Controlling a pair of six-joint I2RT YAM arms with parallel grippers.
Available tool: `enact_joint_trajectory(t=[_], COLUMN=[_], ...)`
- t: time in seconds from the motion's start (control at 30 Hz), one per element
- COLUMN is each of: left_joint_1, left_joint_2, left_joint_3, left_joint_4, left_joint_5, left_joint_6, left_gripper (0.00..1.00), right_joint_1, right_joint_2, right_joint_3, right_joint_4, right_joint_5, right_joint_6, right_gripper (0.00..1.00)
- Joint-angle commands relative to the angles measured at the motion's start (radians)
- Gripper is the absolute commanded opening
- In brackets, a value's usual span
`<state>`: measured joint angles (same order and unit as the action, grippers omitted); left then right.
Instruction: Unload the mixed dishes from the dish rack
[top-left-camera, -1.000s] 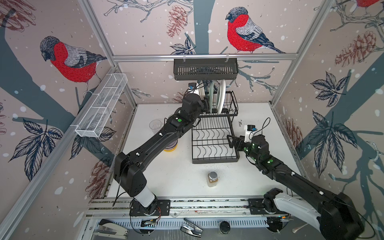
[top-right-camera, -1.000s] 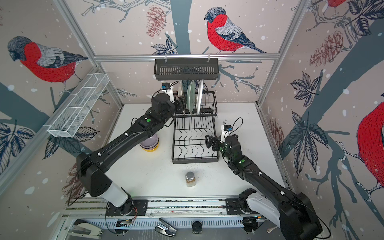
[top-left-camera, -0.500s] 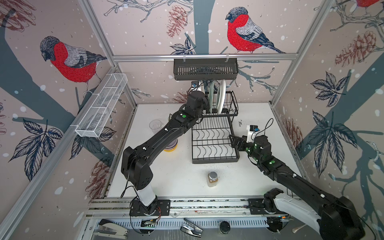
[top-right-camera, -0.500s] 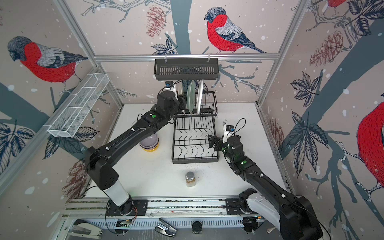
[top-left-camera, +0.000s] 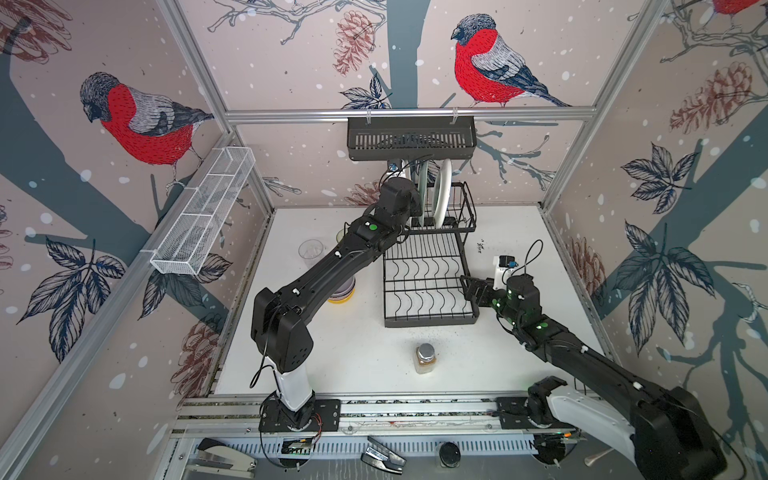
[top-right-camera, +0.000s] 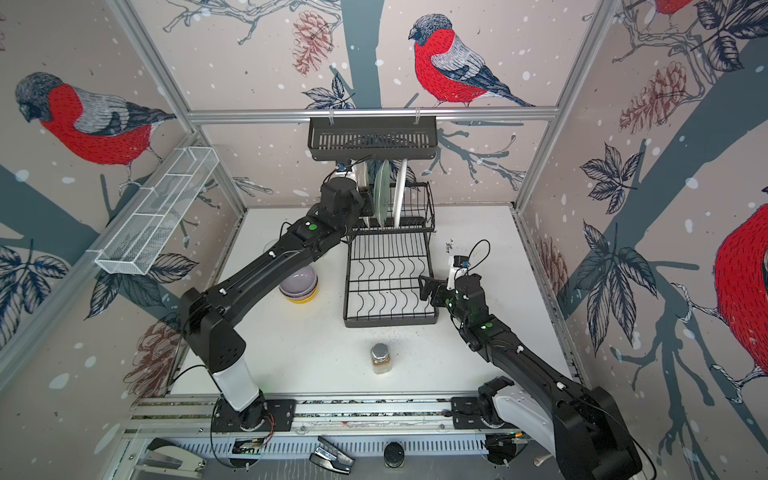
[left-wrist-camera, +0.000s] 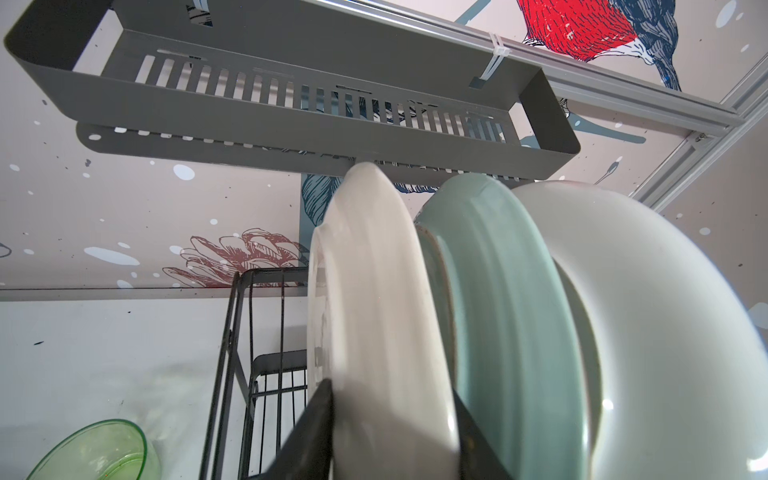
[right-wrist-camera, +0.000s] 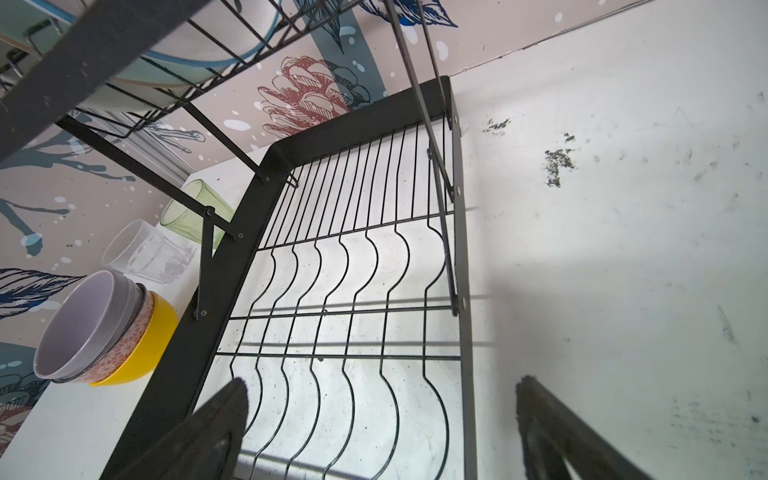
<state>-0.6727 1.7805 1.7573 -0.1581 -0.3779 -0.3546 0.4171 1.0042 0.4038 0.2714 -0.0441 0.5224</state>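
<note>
The white worktop (top-left-camera: 353, 353) fills the floor of the cell. One black dish rack (top-left-camera: 430, 322) sits on it, running from the middle of the back edge out toward the centre. Right above the rack's raised tier hangs one long black slotted basket (top-left-camera: 411, 139), tied to the back rail. The plate tops come up close under it, so that is what crowds the space overhead. One white mesh tray (top-left-camera: 203, 220) hangs along the left wall.

The left arm (top-left-camera: 332, 270) stretches across the bowls to the raised tier. The left gripper (left-wrist-camera: 395, 444) is closing on the rim of the left-end plate (left-wrist-camera: 374, 311). One finger (left-wrist-camera: 311, 436) is on its outer face and the other is wedged against the pale green plate (left-wrist-camera: 498, 311) just beside it. The right-end white plate (left-wrist-camera: 665, 332) closes the row. That makes three plates, all upright in the raised tier.

The right gripper (top-left-camera: 467, 289) hovers at the rack's right edge near its front corner, jaws wide apart and holding nothing.

Left of the rack on the worktop are three bowls in one stack. The lilac bowl (right-wrist-camera: 91, 324) is on top, the pink-patterned bowl (right-wrist-camera: 124, 349) in the middle and the yellow bowl (right-wrist-camera: 158, 332) underneath. In both top views the arm covers part of the stack.

Toward the back-left corner stand two tumblers. The green tumbler (right-wrist-camera: 183, 212) is just beside the rack, and the clear tumbler (right-wrist-camera: 145, 253) is next to it.

One small jar (top-left-camera: 424, 357) of brown powder stands near the front edge, apart from the rack.
</note>
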Motion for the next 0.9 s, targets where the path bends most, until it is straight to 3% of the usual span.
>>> enact_joint_trajectory(t=[0.0,0.23,0.87], left_joint_1=[-0.002,0.005,0.072], left_joint_2=[0.013,0.024,0.090], left_joint_3=[0.015,0.033,0.112], left_joint_4=[0.009,0.008,-0.029], left_joint_5=[-0.027,-0.056,0.047], left_joint_6=[0.035,0.052,0.103], left_gripper=[0.39,0.39,0.39], right_joint_1=[0.000,-0.001,-0.001], right_joint_2=[0.005,0.006,-0.010], right_joint_3=[-0.005,-0.010,-0.011], right_joint_4=[0.053,0.060,0.042], right_joint_5=[-0.014,-0.028,-0.017], right_joint_6=[0.019,0.040,0.047], right_gripper=[1.00,0.99,1.00])
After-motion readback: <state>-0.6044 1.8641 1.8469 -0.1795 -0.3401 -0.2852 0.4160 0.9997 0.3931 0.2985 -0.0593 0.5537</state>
